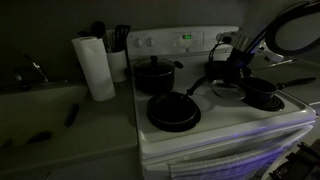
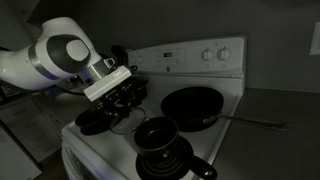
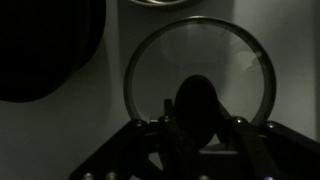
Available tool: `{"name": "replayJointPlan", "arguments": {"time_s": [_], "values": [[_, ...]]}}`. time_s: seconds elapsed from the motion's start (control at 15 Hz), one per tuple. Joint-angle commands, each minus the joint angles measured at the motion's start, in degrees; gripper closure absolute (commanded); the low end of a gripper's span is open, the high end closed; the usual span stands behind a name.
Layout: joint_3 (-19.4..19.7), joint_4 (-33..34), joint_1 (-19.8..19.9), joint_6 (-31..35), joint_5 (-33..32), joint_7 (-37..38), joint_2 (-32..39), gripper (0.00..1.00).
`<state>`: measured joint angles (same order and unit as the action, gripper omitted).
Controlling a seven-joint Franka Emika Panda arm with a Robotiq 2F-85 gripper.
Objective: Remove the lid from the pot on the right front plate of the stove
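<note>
So, starting at the gripper [image 3: 200, 122]: in the wrist view its two fingers stand on either side of the dark knob [image 3: 197, 100] at the middle of the glass lid [image 3: 200, 45]. They pinch the knob, so the grip is closed. Through the glass I see pale cooktop, not a dark pot interior, and I take that to mean the lid is off its pot.

In an exterior view the lid [image 1: 225, 89] shows as a pale ring under the gripper [image 1: 231, 68]. It is just left of the small pot [image 1: 262, 95] on the near right burner, toward the middle of the white stove [image 1: 220, 125]. It hangs above the cooktop. The big frying pan [image 1: 173, 112] sits near left and the taller black pot [image 1: 153, 74] far left.

I judge the lifting is done and I am in the set-down step. Next I want the lid flat on bare cooktop between the burners, clear of the frying pan's rim. Then I open the fingers and back straight up so the knob doesn't snag.
</note>
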<state>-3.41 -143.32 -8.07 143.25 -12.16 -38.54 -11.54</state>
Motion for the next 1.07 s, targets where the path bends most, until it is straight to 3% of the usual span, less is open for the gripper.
{"name": "replayJointPlan", "arguments": {"time_s": [0.0,0.53,1.0], "values": [[0.30,-1.48,0.34,5.12,0.35,2.55,2.51,0.85],[0.19,-2.51,0.14,9.88,5.40,0.14,9.16,0.85],[-0.15,-1.54,-0.06,8.76,6.34,-1.68,9.54,0.85]]}}
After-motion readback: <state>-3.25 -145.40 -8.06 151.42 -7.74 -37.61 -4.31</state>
